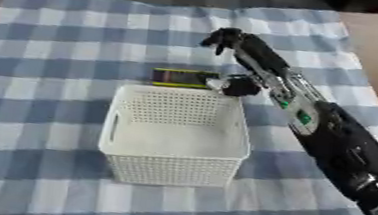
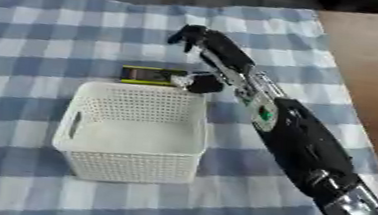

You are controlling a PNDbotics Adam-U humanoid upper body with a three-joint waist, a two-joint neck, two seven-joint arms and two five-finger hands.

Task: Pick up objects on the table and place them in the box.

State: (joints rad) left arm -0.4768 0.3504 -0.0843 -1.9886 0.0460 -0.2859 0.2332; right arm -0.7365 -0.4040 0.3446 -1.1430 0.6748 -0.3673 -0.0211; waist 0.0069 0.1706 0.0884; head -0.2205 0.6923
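Right hand (image 1: 243, 47): reaches in from the lower right over the checked cloth (image 1: 50, 39), fingers bent downward at the far end, thumb at a black-and-yellow flat object (image 1: 182, 77); whether it grips cannot be told. Object: lying on the cloth, just behind the far wall of the white perforated box (image 1: 173, 163).

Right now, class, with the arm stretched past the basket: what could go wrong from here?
1. The right hand sits at the black-and-yellow object, so reaching back may knock it away.
2. The object lies close to the white basket's far wall; the forearm could nudge the basket.
3. The checked cloth might bunch.
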